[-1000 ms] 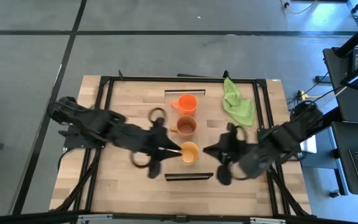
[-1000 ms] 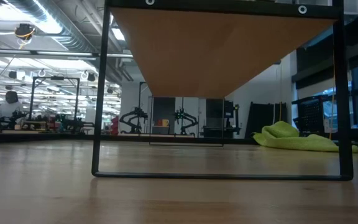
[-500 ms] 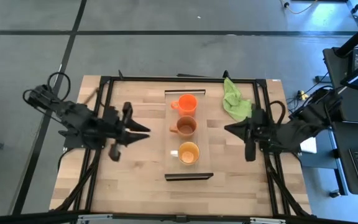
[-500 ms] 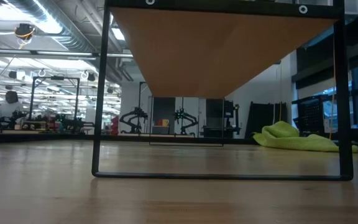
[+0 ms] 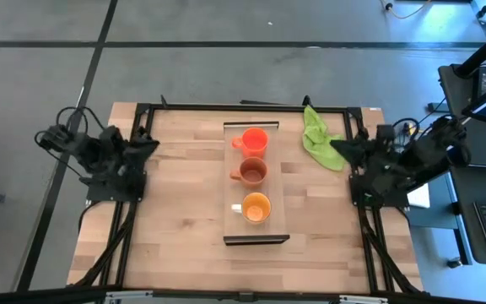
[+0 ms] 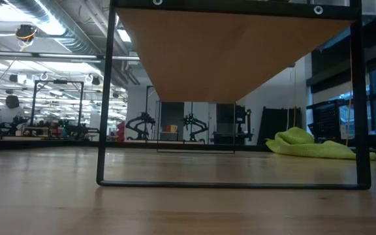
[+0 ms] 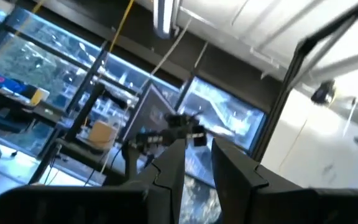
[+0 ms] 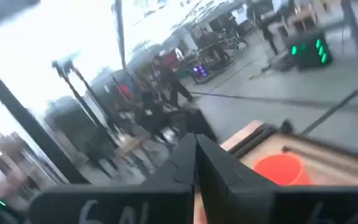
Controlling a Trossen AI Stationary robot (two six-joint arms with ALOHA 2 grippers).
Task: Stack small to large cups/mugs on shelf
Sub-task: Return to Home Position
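Now both arms have pulled back to the sides of the table (image 5: 175, 219). The left claw (image 5: 148, 142) is slightly open, the right claw (image 5: 337, 145) closed, both empty. The three mugs (image 5: 252, 172) stand in a row on the shelf (image 5: 234, 192), so the job looks finished.

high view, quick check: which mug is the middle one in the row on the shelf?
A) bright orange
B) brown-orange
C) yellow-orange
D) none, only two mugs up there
B: the brown-orange mug stands on the shelf between the bright orange mug, at the end nearer the green cloth, and the yellow-orange mug.
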